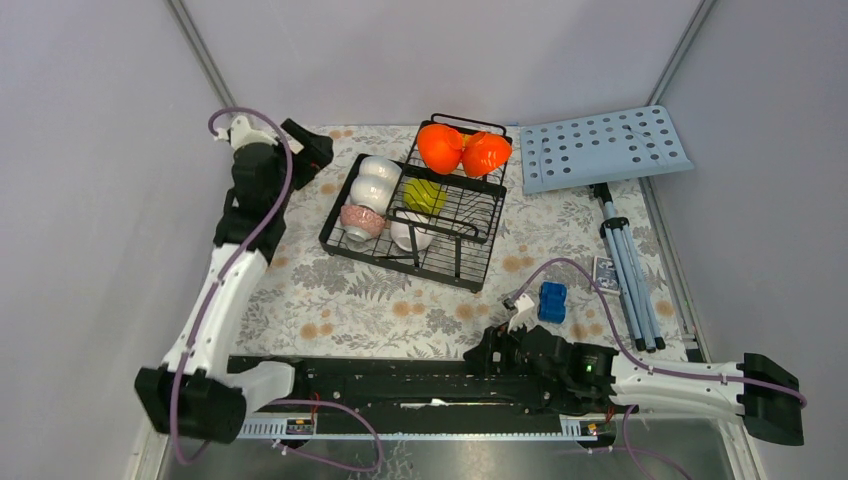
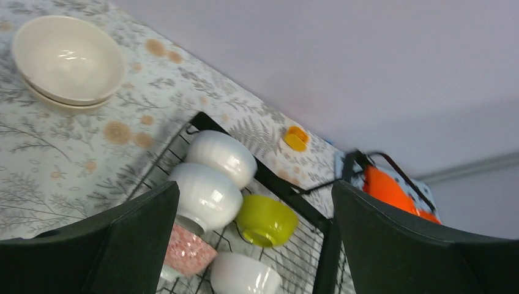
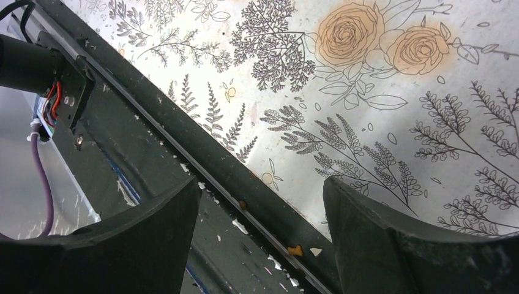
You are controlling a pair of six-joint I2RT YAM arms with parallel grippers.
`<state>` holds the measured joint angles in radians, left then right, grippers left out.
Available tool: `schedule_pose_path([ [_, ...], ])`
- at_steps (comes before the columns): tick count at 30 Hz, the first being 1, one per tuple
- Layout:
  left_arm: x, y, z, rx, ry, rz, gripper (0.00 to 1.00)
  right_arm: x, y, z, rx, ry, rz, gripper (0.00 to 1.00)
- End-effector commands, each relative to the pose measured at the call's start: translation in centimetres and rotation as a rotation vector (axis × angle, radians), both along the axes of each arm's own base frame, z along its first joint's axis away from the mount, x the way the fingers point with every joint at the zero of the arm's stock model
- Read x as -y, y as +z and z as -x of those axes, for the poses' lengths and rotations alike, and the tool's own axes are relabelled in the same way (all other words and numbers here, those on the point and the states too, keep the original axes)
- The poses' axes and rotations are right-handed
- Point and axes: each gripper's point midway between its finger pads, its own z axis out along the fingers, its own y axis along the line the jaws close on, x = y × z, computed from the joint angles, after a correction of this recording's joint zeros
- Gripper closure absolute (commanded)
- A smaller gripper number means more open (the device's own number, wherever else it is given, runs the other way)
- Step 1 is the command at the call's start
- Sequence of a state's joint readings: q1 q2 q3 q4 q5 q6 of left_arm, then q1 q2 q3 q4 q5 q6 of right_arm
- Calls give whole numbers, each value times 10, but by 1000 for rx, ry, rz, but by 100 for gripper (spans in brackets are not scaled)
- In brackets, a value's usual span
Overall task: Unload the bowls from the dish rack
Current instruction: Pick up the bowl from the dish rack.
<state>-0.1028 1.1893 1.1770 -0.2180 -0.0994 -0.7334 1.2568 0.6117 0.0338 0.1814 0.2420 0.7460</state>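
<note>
The black wire dish rack (image 1: 470, 255) stands mid-table. Two orange bowls (image 1: 440, 147) sit in its raised basket. On its flat base lie two white bowls (image 1: 376, 180), a pink-speckled bowl (image 1: 362, 220), a yellow-green bowl (image 1: 424, 195) and another white bowl (image 1: 410, 236). My left gripper (image 1: 310, 150) hangs open and empty just left of the rack's far corner. In the left wrist view my left gripper (image 2: 254, 196) looks down on the rack's bowls. Two stacked cream bowls (image 2: 67, 58) rest upright on the cloth beyond the rack. My right gripper (image 1: 490, 350) is open and empty, low over the near rail.
A light-blue perforated board (image 1: 600, 148) lies at the back right, with a folded tripod (image 1: 625, 265) in front of it. A blue block (image 1: 552, 300) and a small card (image 1: 604, 270) sit near the right arm. Grey walls close in on all sides.
</note>
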Motion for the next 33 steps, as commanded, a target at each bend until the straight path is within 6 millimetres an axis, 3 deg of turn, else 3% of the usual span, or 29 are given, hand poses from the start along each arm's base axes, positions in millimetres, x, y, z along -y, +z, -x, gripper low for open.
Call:
schedule_pose_path([
  [1,26,14,31,139,-110,-67,1,-17,55,-5,81,41,-56,20],
  [6,43,23,73,248,-242,-100,1,-19,133,-9,208,89,-94,20],
  [12,48,19,93,279,-295,-100,1,-14,226,-16,365,127,-74,18],
  [14,48,17,94,281,-294,-85,1,-12,256,-26,421,91,-68,18],
  [19,56,21,94,280,-321,-35,1,3,320,-74,570,-159,12,17],
  [23,68,36,90,307,-377,4,1,8,356,-108,632,-340,135,16],
  [25,71,42,88,318,-391,26,1,5,375,-125,619,-373,105,17],
  [29,79,43,87,337,-425,54,1,16,377,-179,479,-446,8,18],
  [33,78,29,92,322,-424,51,1,51,366,-223,359,-594,-146,20],
])
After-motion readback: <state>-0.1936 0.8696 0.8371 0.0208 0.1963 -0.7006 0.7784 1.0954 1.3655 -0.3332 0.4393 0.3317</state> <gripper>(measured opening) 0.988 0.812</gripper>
